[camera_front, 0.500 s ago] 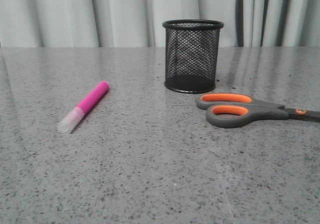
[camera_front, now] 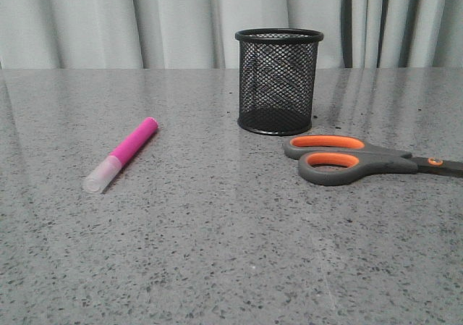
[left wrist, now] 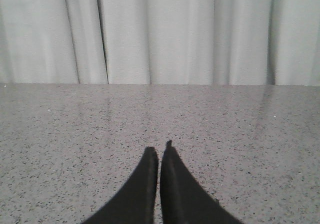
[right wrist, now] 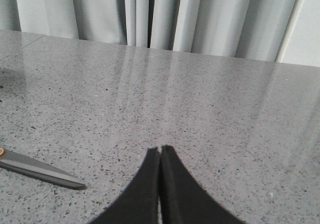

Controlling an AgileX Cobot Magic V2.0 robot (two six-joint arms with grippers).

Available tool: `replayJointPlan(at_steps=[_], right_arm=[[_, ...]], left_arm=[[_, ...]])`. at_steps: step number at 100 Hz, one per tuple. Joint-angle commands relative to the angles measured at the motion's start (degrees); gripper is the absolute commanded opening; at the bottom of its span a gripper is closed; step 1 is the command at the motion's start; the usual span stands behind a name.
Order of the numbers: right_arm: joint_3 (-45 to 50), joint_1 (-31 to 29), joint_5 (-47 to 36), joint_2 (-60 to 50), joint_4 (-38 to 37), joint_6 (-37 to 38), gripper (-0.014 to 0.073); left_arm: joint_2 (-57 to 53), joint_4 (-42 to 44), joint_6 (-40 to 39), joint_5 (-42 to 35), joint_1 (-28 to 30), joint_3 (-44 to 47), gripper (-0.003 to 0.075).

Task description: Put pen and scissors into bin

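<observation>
Front view: pen [camera_front: 121, 155] lies toward the desk's left edge, bin [camera_front: 278, 81] upright mid-desk, scissors [camera_front: 362, 158] beside it rightward; pen looks light, stiff, prone to roll, best pinched mid-barrel; left claw [left wrist: 159, 151] and right claw [right wrist: 160, 150] both closed, empty; nothing has shifted since before.

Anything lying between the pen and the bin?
No. In the front view, only bare speckled table separates the pen from the bin; the scissors lie on the bin's other side.

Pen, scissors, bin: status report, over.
Left gripper and right gripper shut, empty. Pen and scissors flat on table, outside bin. Nothing in the way.
</observation>
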Motion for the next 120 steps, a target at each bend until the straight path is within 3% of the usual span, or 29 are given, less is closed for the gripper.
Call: replayJointPlan(at_steps=[1, 78, 97, 120], right_arm=[[0.8, -0.3, -4.5, -1.2, -0.5, 0.0, -0.0070], [0.8, -0.3, -9.1, -1.2, -0.1, 0.0, -0.0070], [0.8, -0.3, -9.7, -1.2, 4.5, 0.0, -0.0070], [0.8, -0.3, -12.0, -1.2, 21.8, 0.0, -0.0070]], left_arm=[[-1.8, -0.1, -0.5, -4.1, 0.1, 2.4, -0.0019], [-1.8, -0.2, -0.5, -4.5, 0.1, 2.4, -0.0019], [-1.8, -8.0, -0.5, -4.5, 0.1, 2.4, -0.0019], [-1.8, -18.2, -0.5, -4.5, 0.1, 2.4, -0.0019]])
